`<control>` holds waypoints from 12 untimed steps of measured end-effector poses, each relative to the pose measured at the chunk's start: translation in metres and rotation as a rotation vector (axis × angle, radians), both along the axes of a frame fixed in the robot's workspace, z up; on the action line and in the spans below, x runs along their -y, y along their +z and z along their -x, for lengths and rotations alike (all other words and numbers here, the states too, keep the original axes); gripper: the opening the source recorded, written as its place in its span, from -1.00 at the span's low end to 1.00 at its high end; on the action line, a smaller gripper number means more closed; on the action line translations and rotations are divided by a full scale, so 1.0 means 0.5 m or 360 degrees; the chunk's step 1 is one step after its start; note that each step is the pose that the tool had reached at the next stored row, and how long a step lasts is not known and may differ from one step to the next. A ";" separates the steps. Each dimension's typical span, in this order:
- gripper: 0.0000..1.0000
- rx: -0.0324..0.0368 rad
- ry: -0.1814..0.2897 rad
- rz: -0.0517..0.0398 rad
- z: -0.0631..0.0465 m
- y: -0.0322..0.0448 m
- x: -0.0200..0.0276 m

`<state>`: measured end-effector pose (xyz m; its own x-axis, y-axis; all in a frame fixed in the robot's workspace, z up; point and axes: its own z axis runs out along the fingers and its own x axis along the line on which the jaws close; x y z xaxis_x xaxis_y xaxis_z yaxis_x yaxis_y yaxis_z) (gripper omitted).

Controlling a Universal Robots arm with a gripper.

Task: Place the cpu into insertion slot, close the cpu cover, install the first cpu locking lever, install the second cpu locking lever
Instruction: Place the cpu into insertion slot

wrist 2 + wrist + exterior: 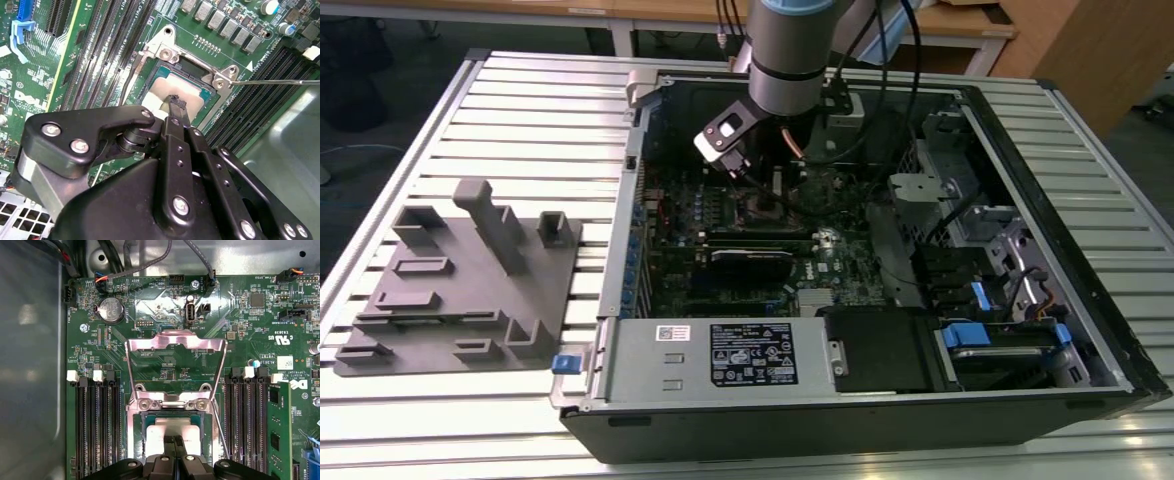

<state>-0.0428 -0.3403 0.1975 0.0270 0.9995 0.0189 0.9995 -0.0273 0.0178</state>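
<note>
- Gripper was low inside the open computer case, hanging from the arm, and its two fingers were pressed together with no gap between them.
- Directly under the fingertips lay the cpu; in both wrist views the tips seemed to touch its dull silver top near one edge, without clamping anything.
- Around the gripper's tips was the insertion slot, and the cpu lay flat inside its metal rim.
- Just beyond the fingertips, on the far side of the slot, the cpu cover was open: the silver frame was swung back on its hinge and away from the cpu, and the green board showed through its window.
- Close beside the gripper, at one edge of the slot, a thin locking lever stood free as a bare metal rod, not pushed down.
- On both sides of the gripper ran the long black memory slots; past those on one side a green memory module was standing in its slot.
</note>
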 end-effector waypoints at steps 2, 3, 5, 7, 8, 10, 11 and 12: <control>-0.79 0.0000 0.0000 0.0000 0.000 0.000 0.0000; -0.79 0.0000 0.0000 0.0000 0.000 0.000 0.0000; -0.79 0.0000 0.0000 0.0000 0.000 0.000 0.0000; -0.79 0.0001 0.0000 -0.0002 0.000 0.002 -0.0005; -0.79 0.0002 0.0000 -0.0004 0.000 0.004 -0.0008; -0.79 0.0001 0.0000 -0.0002 0.000 0.011 -0.0009; -0.79 0.0000 0.0000 -0.0001 0.000 0.016 -0.0004; -0.79 0.0001 0.0000 -0.0001 0.000 0.020 -0.0005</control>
<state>-0.0426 -0.3401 0.2075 0.0270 0.9994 0.0197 0.9995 -0.0274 0.0183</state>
